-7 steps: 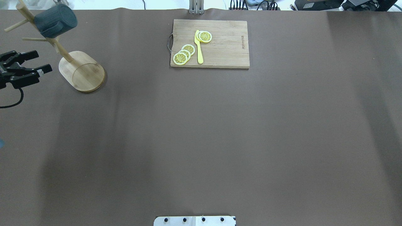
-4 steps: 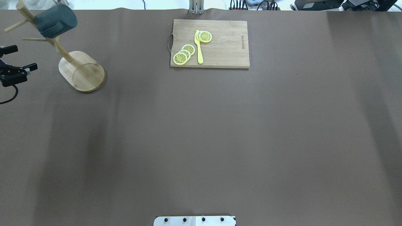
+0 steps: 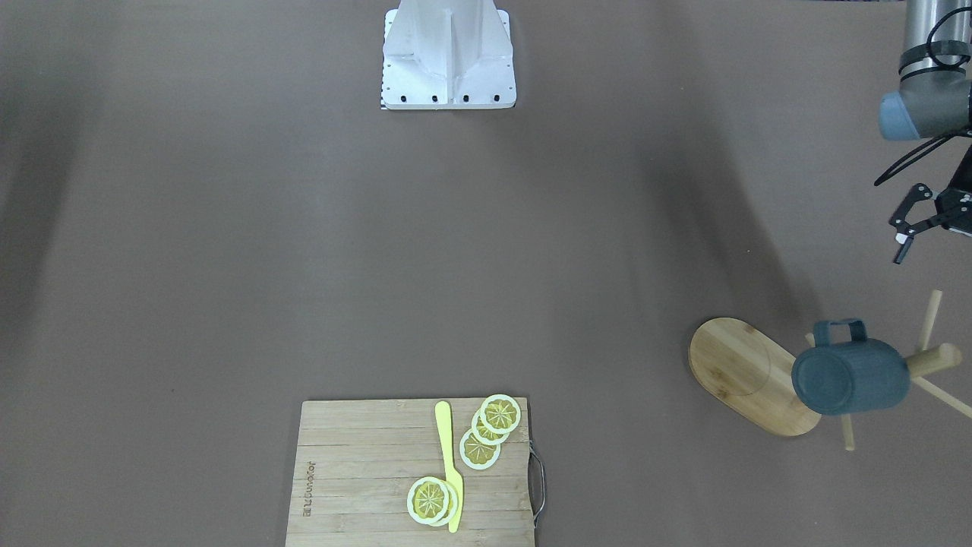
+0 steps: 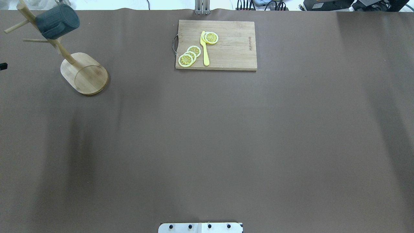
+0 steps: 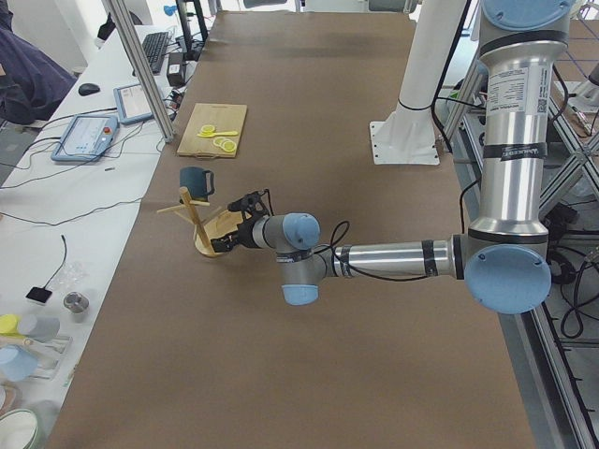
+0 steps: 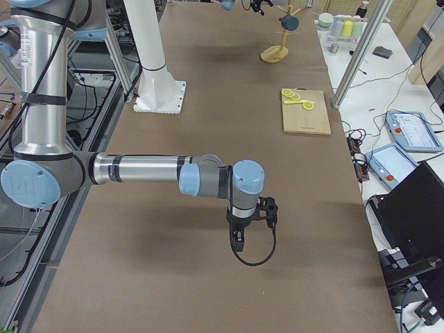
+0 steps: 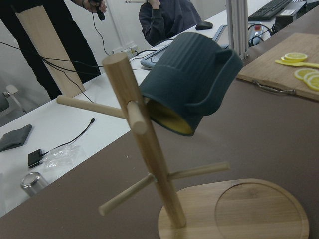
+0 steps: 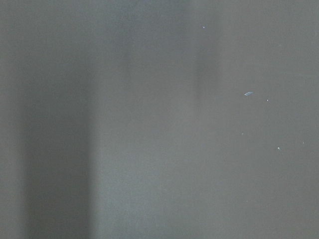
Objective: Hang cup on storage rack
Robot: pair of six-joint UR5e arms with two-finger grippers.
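Back goes the left end effector (image 3: 913,225): a second ago it sat well inside the overhead view, pointed at the storage rack (image 3: 740,372), and now only a black tip shows at that view's left edge. From the front-facing camera its fingers stand spread apart with nothing between them, released and well clear of the rack.

And the cup (image 3: 850,377) is up! It hangs high on the storage rack, right against the central post, tilted, with its yellow mouth tipped down toward the post and its squared handle on the outer side. Which peg carries it, I cannot tell.

Over to the right end effector (image 6: 239,239): it hovers above the bare brown desk (image 4: 207,145), far from the rack, and it is released.

At the desk's far edge sits a cutting board (image 4: 233,55) with lemon slices (image 4: 186,60) and a yellow knife (image 4: 205,53).
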